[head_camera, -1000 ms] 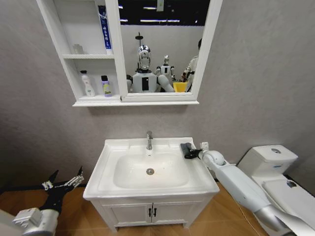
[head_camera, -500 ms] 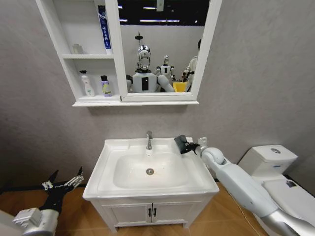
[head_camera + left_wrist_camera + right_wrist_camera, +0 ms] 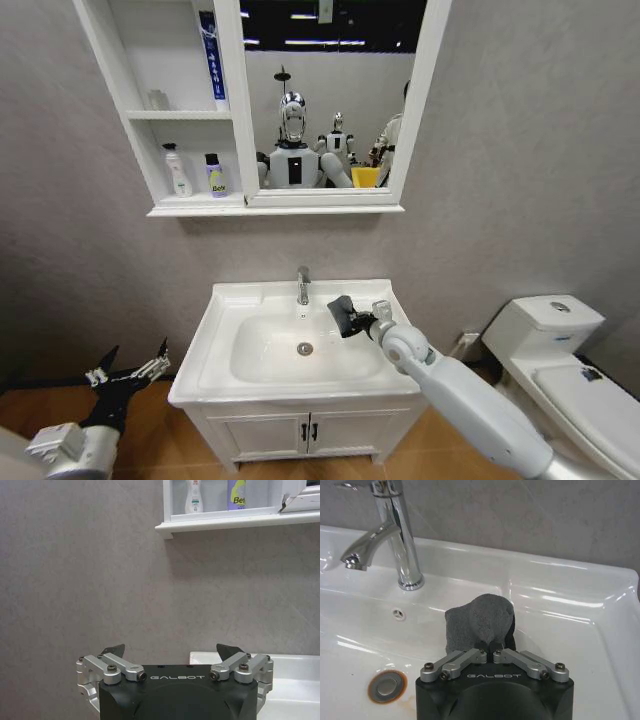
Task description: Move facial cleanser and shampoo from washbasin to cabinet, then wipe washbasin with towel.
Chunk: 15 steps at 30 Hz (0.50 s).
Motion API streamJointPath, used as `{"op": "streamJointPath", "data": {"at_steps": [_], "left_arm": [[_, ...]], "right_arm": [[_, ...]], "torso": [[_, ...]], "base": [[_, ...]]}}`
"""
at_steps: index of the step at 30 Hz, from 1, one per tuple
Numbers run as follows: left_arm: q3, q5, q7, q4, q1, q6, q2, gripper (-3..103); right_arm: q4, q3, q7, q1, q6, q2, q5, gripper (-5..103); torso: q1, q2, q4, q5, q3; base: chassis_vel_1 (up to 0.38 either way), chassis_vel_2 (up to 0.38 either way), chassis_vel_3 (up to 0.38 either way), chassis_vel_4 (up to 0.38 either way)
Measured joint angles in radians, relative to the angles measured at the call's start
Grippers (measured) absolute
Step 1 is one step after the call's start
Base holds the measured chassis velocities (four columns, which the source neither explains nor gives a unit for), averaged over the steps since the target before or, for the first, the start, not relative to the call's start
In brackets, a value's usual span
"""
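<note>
Since the earlier frame, the right end effector (image 3: 347, 318) has carried the towel (image 3: 340, 313) from the washbasin (image 3: 225, 300) rim's right rear corner to above the bowl. Head view: two bottles (image 3: 178, 172) stand on the cabinet (image 3: 190, 115) lower shelf.

Left wrist view: left end effector (image 3: 170, 652) spread, empty, idle.

Right wrist view: right end effector (image 3: 487, 653) pinching one towel (image 3: 477, 622), bunched near the tap (image 3: 395, 535). Soft, light; grip a fold.

The right arm (image 3: 470, 395) is smooth, round and white-grey. Each pincer has a black block that says GALBOT in pale letters. On top sit shiny silver bars with little screws, and the left gripper (image 3: 171, 652) has black pointy tips.
</note>
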Motion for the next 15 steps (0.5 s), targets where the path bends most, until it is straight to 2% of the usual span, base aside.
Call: {"op": "streamJointPath", "data": {"at_steps": [15], "left_arm": [[0.0, 0.0, 0.0, 0.0, 0.0, 0.0, 0.0, 100]], "right_arm": [[-0.149, -0.009, 0.0, 0.0, 0.005, 0.04, 0.002, 1]], "torso": [[0.0, 0.0, 0.0, 0.0001, 0.0]], "base": [[0.0, 0.0, 0.0, 0.0]]}}
